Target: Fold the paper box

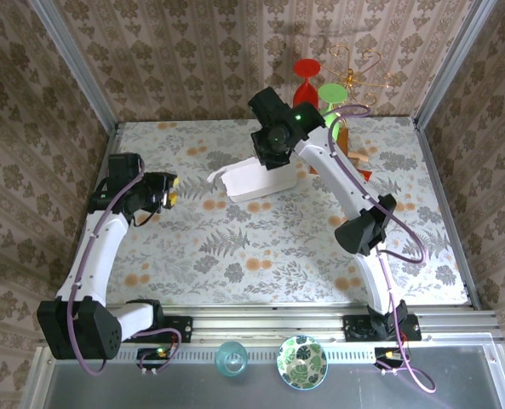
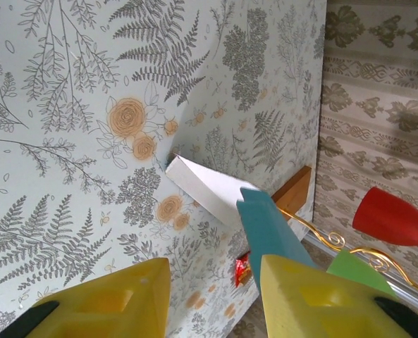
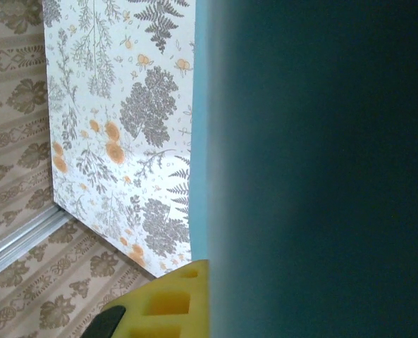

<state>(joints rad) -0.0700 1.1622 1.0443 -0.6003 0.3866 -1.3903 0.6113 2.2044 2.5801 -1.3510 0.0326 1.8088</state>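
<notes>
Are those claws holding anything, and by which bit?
The right gripper is shut on the sky-blue cardboard paper box, apparently pinching a blue wall on its far side. The left gripper is open, holding nothing.

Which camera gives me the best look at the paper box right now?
Top external: it shows the paper box nearly whole, white inside up, with a flap sticking out to the left. Left wrist catches a white flap and a blue panel of it. Right wrist is too close: a blurred blue wall.

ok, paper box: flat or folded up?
Partly folded. The paper box stands as a shallow box with raised walls; one white flap juts out unfolded at its left end.
</notes>
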